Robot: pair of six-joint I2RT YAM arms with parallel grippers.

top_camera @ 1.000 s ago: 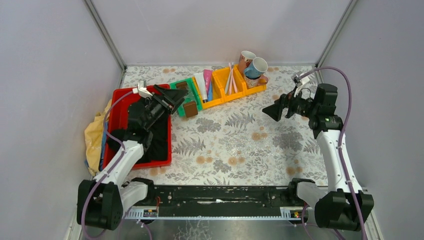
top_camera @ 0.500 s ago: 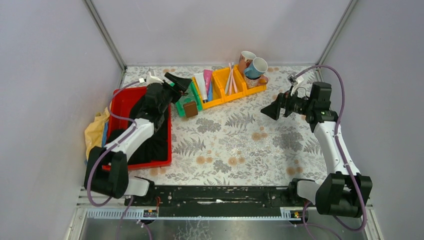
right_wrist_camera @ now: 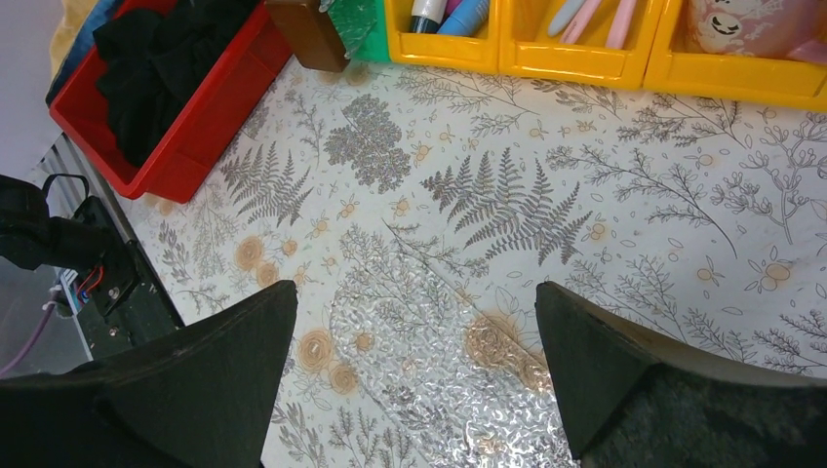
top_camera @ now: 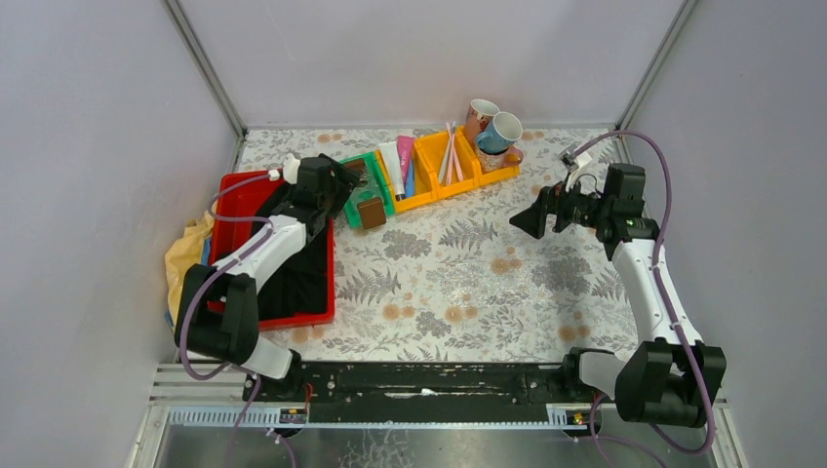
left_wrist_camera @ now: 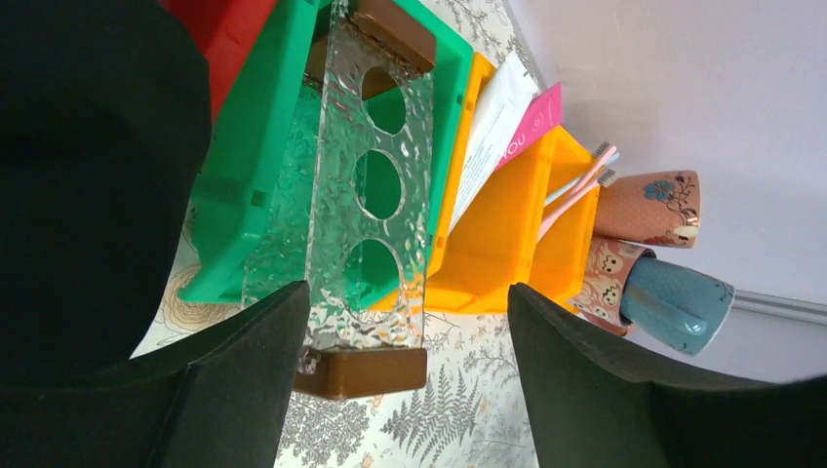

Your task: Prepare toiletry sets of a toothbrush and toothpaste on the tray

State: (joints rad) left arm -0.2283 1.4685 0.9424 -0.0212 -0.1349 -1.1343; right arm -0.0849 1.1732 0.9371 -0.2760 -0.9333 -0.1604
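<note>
1. Clear dimpled plastic marks the tray [left_wrist_camera: 332, 146]: three round holes and a brown block at each end. It lies lengthwise in the green bin [left_wrist_camera: 244, 195], its near block reaching past the bin's wall.
2. My left gripper [left_wrist_camera: 408, 292] hangs over that near end with jaws spread to either side. I see a gap on one side and no clamp.
3. My right gripper [right_wrist_camera: 414, 288] hovers wide open above the floral table [right_wrist_camera: 488, 195], well apart from the bins and holding nothing.
4. Toothbrushes [top_camera: 451, 151] stand bunched in one yellow bin [left_wrist_camera: 497, 244]. The toothpaste tubes [top_camera: 400, 161] lie in the yellow compartment just beside the green bin.
5. By my reading, no set is made yet. All three holes are empty and the tray is not laid out. Every brush and tube is left to pick and place.
</note>
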